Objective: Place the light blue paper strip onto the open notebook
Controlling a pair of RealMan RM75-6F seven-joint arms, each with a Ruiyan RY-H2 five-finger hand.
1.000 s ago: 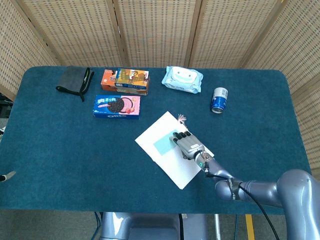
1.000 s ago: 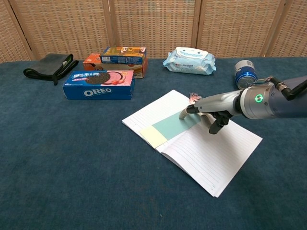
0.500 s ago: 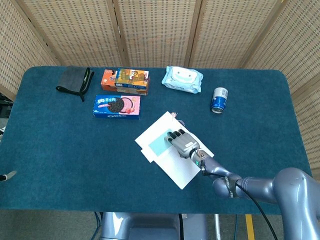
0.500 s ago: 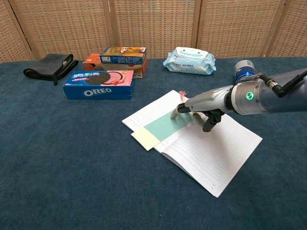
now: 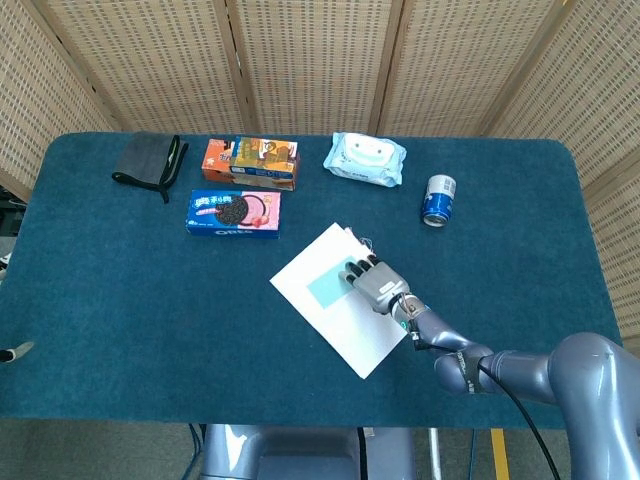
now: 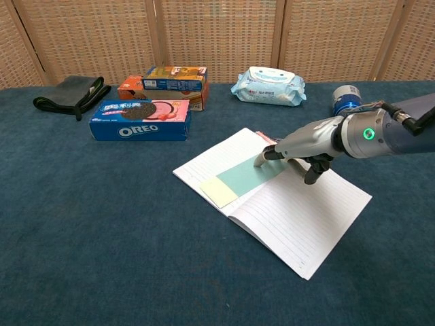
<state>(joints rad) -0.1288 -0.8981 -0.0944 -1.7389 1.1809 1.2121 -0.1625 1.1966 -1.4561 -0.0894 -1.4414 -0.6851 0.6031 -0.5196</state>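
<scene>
The open notebook [image 5: 352, 331] [image 6: 306, 221] lies with its lined pages up at the table's centre right. The light blue paper strip [image 5: 326, 285] [image 6: 246, 176] rests flat across the left page, and its pale yellow end [image 6: 217, 191] lies near the page's front edge. My right hand [image 5: 376, 283] [image 6: 304, 151] hovers low over the notebook's far side, one fingertip [image 6: 261, 161] pressing the strip's far end and the other fingers apart, gripping nothing. A small pink tuft shows by the hand. Only a grey sliver at the left edge may be my left hand [image 5: 9, 352].
An Oreo box [image 6: 139, 120] and an orange snack box [image 6: 163, 85] sit at the back left, with a dark cloth [image 6: 70, 92] to the left of them. A wet-wipes pack [image 6: 268, 86] and a blue can [image 6: 346, 100] stand behind the notebook.
My right hand has drawn back to the right and taken the strip with it. The yellow end, which overhung the notebook's front edge half a second ago, is back on the page.
</scene>
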